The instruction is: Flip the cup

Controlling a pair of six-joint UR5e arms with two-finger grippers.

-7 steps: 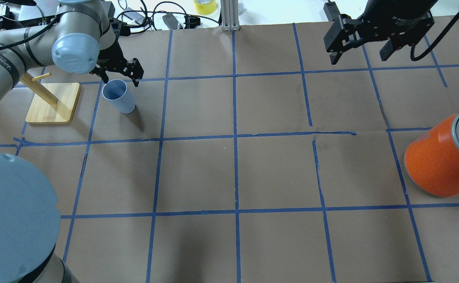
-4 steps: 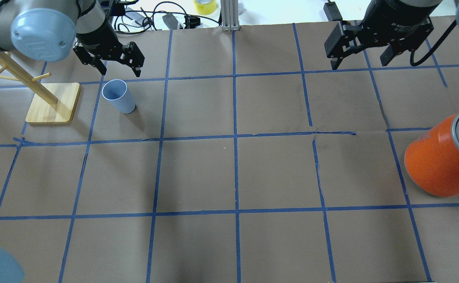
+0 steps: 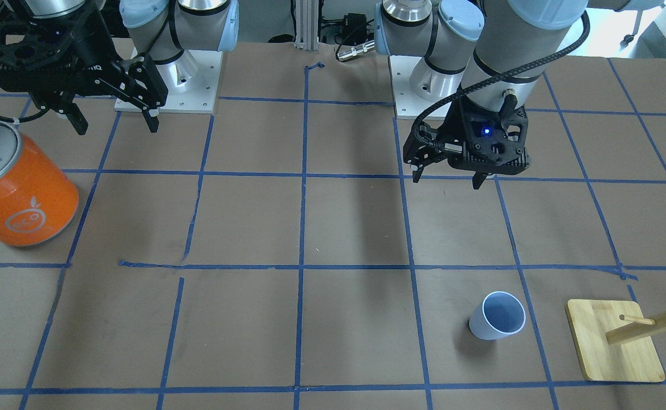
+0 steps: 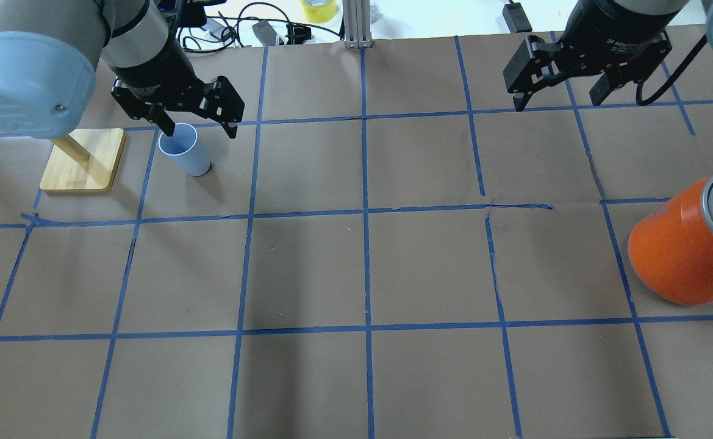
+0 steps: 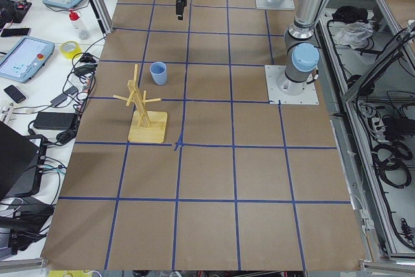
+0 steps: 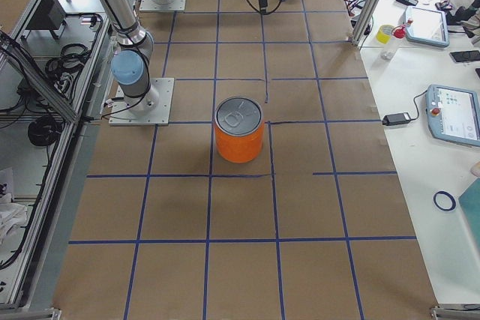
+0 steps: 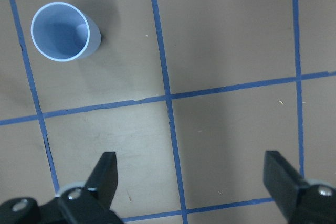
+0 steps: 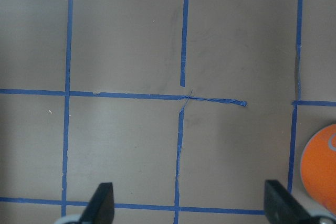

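Observation:
The pale blue cup (image 4: 184, 152) stands upright, mouth up, on the brown table at the far left. It also shows in the front view (image 3: 497, 316) and in the upper left of the left wrist view (image 7: 64, 32). My left gripper (image 4: 200, 131) is open and empty. It hangs high above the table, on the robot's side of the cup (image 3: 445, 181), not touching it. My right gripper (image 4: 557, 102) is open and empty, raised over the far right of the table (image 3: 116, 126).
A big orange can (image 4: 673, 256) with a silver top stands at the right edge. A wooden peg stand (image 4: 82, 158) on a square base stands just left of the cup. Blue tape lines grid the table. Cables lie beyond the far edge.
My left gripper has lifted away from the cup and drawn back toward the robot, still open. The cup has not moved. The right gripper has barely shifted.

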